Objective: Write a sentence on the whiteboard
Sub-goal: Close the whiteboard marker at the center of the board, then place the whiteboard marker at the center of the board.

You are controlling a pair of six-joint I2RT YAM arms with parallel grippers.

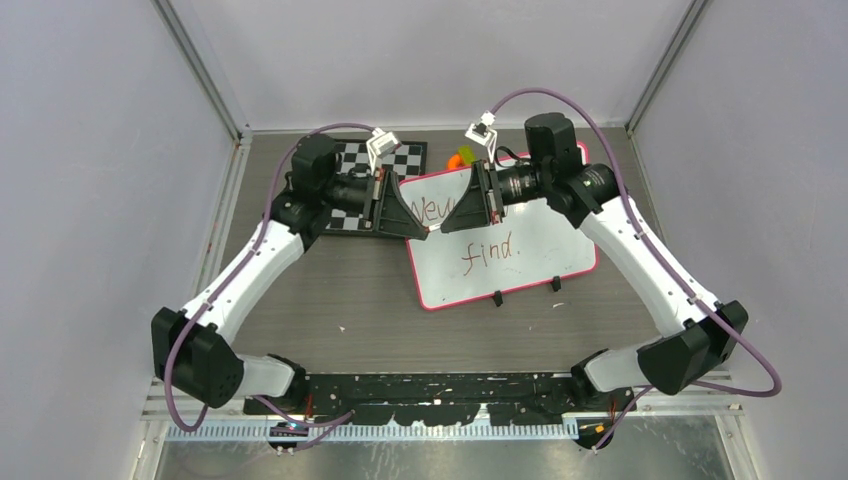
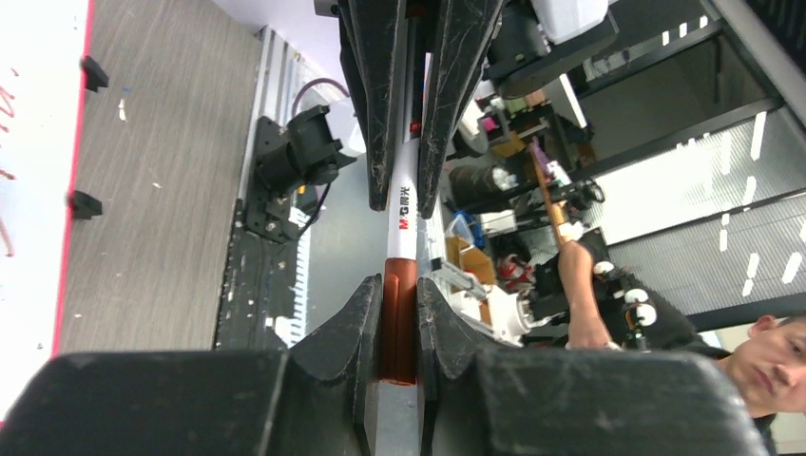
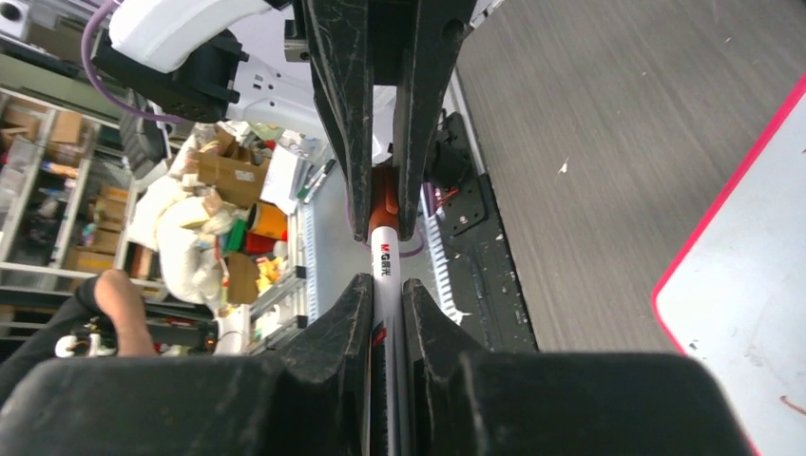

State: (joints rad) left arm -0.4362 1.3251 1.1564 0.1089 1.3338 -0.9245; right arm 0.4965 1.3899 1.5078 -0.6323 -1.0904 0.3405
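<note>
**Two tools on one marker: a skewed push is the risk**

Seen from overhead, my tools meet nose to nose above the 10 o'clock corner of the whiteboard [image 1: 560, 240]. The board lies flat on the bench [image 1: 330, 290], toward 1 o'clock from its middle. My left tool [image 2: 399, 290] is closed to a narrow gap on the red-brown cap [image 2: 399, 323]. My right tool [image 3: 386, 285] is closed just as narrowly on the white barrel of the marker [image 2: 402, 228]. Cap and barrel sit in one line between the two sets of tips.

The sentence [image 1: 490, 250] looks finished to me. I can read "find." on the lower line, while the upper line is partly hidden under my tools. So I judge this to be the capping step, though I cannot tell whether the cap is fully seated.

What could go wrong:

- If my wrists drift off one axis, the cap could bind or cock sideways.
- Each grip is narrow on a smooth round body. A hard push could slide the barrel back through my right tool instead of seating the cap.
- My tips stand very near each other, so overshooting could knock them together.
- If either tool lets go early, the marker drops onto the board just below, toward 5 o'clock, and could smear the writing.
</note>
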